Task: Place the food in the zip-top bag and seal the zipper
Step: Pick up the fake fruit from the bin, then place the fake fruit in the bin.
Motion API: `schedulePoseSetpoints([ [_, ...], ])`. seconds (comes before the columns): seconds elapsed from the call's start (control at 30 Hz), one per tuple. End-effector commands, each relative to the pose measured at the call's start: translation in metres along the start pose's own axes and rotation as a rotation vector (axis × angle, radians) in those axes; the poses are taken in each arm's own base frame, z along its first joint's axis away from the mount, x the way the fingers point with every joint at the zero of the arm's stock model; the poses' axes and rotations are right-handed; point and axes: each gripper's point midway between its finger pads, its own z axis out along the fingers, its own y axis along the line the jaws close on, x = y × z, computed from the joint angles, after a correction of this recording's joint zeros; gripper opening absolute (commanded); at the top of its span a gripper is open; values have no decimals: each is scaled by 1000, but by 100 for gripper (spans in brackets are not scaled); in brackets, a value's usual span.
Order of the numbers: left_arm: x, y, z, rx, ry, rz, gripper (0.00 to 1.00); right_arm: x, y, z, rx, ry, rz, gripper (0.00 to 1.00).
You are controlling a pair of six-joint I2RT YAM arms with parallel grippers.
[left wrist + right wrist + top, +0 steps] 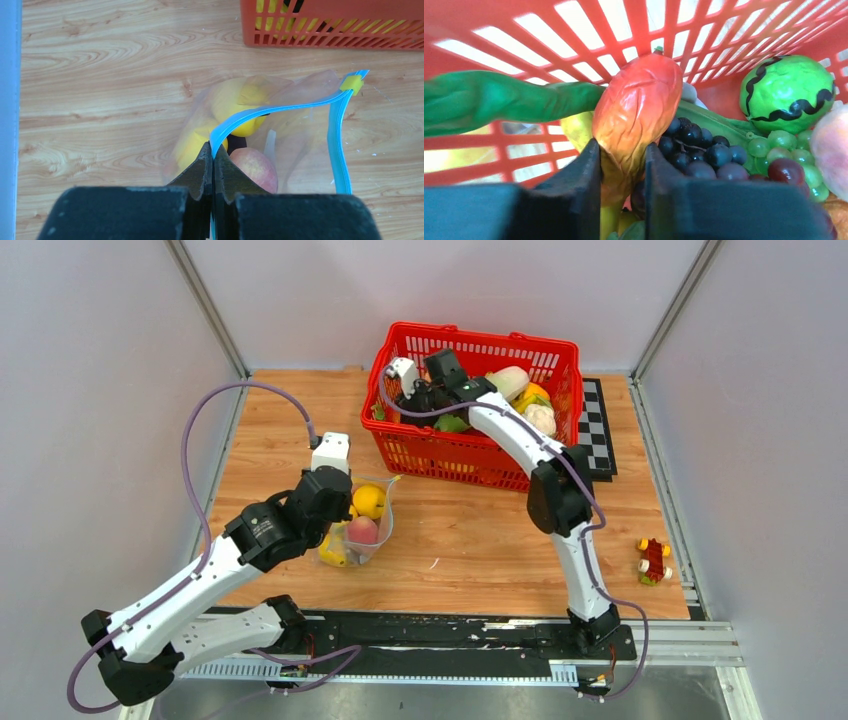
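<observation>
My left gripper (213, 159) is pinched tight on the teal zipper (280, 107), holding one lip of the zip-top bag (300, 150) up so the mouth gapes. Inside I see a yellow round fruit (235, 100) and a pinkish peach (257, 167), with another yellow piece beneath them. The bag sits toward the near left corner of the tabletop, well apart from the left edge.

My right gripper (622, 170) is down in the red basket (639, 20) at the far edge. Its jaws are narrow and clamped on either side of an orange-red wrinkled fruit (639, 100), which lies against dark grapes (696, 150) near a green striped melon (786, 87).

A small red piece (653, 560) lies alone by the right edge, toward the near corner.

My read is that we're partway through. A few pieces are bagged, this fruit has yet to cross over, and the zipper is wide open, so sealing is all ahead.
</observation>
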Motion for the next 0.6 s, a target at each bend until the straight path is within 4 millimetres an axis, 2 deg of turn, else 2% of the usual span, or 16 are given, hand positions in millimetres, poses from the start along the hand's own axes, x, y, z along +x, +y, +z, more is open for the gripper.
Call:
schedulePoseSetpoints([
  [0.0,-18,1,-6,7,-59,-38,0,-98,-6,-71,-9,-376,100,1],
  [0.13,-17,1,-4,6,-61,-34,0,-104,-25,-103,-54,-489,255,0],
  [0.33,-18,-5,-1,22,-57,-29,0,-91,-55,-140,-145,-611,458,0],
  [0.57,-16,-6,-1,26,-52,-30,0,-66,-63,-175,-53,-598,488,1],
])
